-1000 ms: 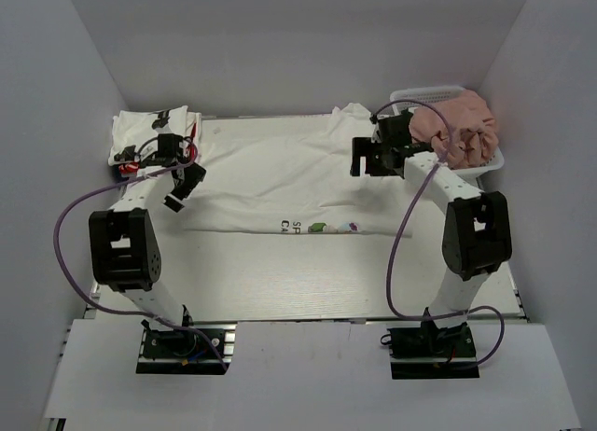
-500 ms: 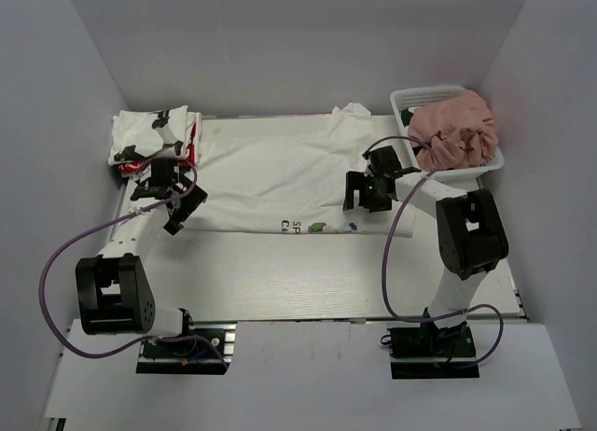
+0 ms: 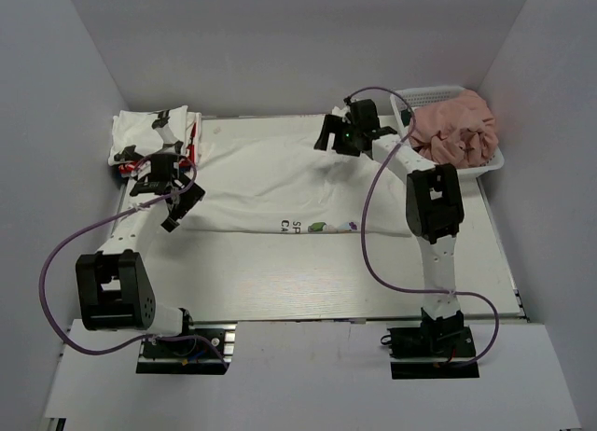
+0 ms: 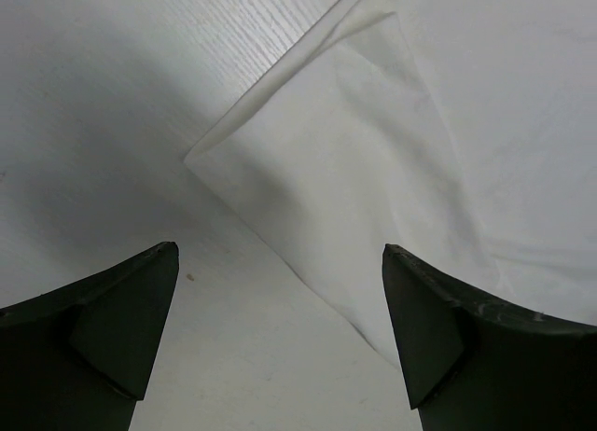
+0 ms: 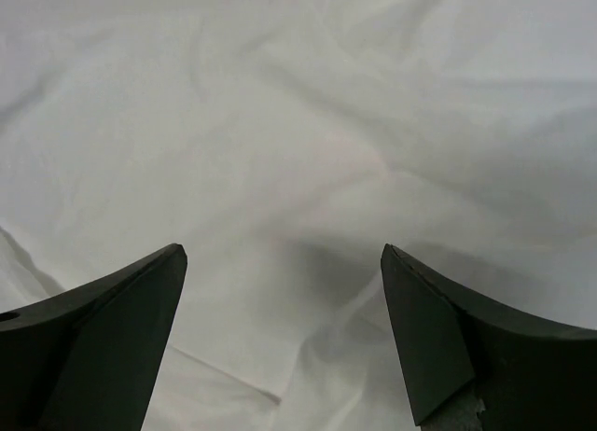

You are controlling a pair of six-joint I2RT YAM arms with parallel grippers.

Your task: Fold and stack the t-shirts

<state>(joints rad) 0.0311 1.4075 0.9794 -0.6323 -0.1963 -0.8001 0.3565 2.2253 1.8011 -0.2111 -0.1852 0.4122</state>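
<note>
The large white t-shirt [image 3: 280, 170] lies spread on the table, its small coloured print [image 3: 322, 227] at the near hem. My left gripper [image 3: 184, 207] is open and empty over the shirt's near-left corner. The left wrist view shows that corner [image 4: 373, 170] between the open fingertips of the left gripper [image 4: 280, 254]. My right gripper [image 3: 328, 140] is open and empty over the shirt's far right part; in the right wrist view the right gripper [image 5: 283, 252] has rumpled white cloth [image 5: 298, 123] under it. A dusty pink t-shirt [image 3: 452, 128] fills the basket. A bit of dark green cloth shows at the basket's left edge.
A folded white t-shirt with black patches [image 3: 149, 132] lies on a red one [image 3: 193, 142] at the far left corner. The white mesh basket [image 3: 424, 92] stands at the far right. White walls close in the table [image 3: 280, 272] on three sides.
My right arm has swung from the shirt's near right side to its far edge beside the basket. My left gripper has shifted slightly over the shirt's left corner.
</note>
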